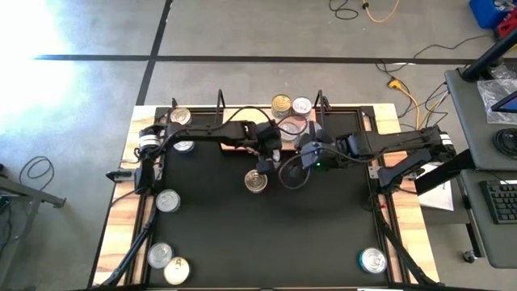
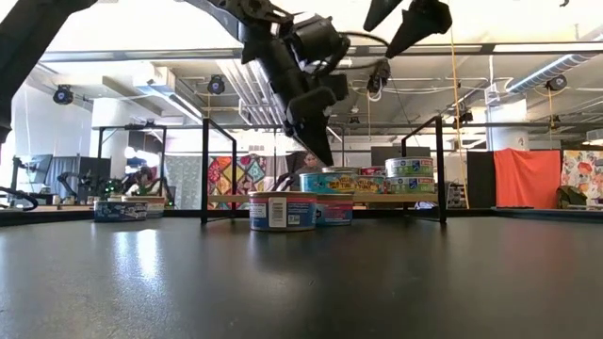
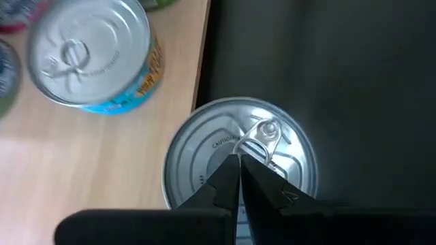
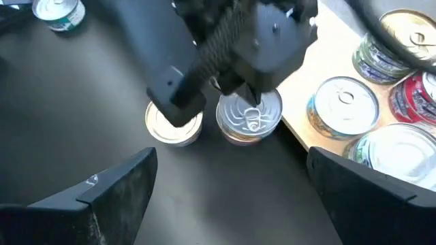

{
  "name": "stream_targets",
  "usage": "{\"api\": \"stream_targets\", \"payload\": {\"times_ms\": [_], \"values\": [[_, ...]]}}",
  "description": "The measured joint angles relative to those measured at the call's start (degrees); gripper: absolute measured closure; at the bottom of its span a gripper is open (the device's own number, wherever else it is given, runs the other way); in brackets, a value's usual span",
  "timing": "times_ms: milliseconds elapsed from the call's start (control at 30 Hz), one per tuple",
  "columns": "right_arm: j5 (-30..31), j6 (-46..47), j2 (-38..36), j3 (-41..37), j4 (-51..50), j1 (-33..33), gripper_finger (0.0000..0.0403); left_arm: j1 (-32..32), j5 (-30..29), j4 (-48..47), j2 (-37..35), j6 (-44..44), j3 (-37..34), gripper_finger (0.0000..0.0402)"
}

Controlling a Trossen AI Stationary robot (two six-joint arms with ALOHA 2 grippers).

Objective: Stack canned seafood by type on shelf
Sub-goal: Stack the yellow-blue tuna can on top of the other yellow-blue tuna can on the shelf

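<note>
Two risks: left pincer [image 3: 239, 167], pressed together over a tin [image 3: 240, 160], can't grip; spread right pincer [image 4: 228, 180] could collide.

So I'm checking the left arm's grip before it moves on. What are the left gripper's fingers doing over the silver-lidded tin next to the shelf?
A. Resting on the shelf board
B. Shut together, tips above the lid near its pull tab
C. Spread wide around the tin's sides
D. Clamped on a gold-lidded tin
B: the left gripper is shut, its tips over the tin by the pull tab.
</note>
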Motion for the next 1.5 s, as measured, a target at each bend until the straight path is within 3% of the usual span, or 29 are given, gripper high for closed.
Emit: {"api": "stream_targets", "payload": {"times_ms": [233, 400, 633, 800, 967, 1133, 1267, 1500], "values": [[0.97, -0.17, 0.00, -0.51, 0.03, 0.57, 0.0035, 0.02, -0.21, -0.12, -5.03, 0.44, -0.24, 0.0401], [1.25, -2.35, 0.00, -6.19, 1.92, 0.55, 0.0035, 1.11, -0.16, 0.25, -7.04, 0.46, -1.25, 0.0401], [5.91, -6.85, 0.00, -21.49, 20.55, 1.57, 0.0034, 2.56, -0.92, 4.64, -7.02, 0.88, -7.65, 0.0401], [6.58, -8.87, 0.02, -32.06, 35.48, 1.32, 0.0034, 4.90, -6.80, 5.46, -6.90, 3.55, -10.04, 0.0401], [6.94, -16.45, 0.02, -38.55, 47.23, 1.05, 0.0034, 9.37, 2.18, 8.32, -6.90, 3.04, -12.29, 0.0401], [6.95, -16.78, 0.25, -39.43, 49.17, -1.89, 0.0034, 10.79, 3.30, 8.74, -6.90, 6.98, -13.22, 0.0401], [4.31, -16.80, 2.39, -39.30, 49.61, -5.24, 0.0034, 10.29, 7.60, 9.36, -6.90, 9.40, -13.33, 0.0401], [3.50, -18.68, 5.70, -38.42, 49.59, -6.36, 0.0034, 10.09, 7.46, 9.41, -6.89, 9.03, -13.44, 0.0401]]}}
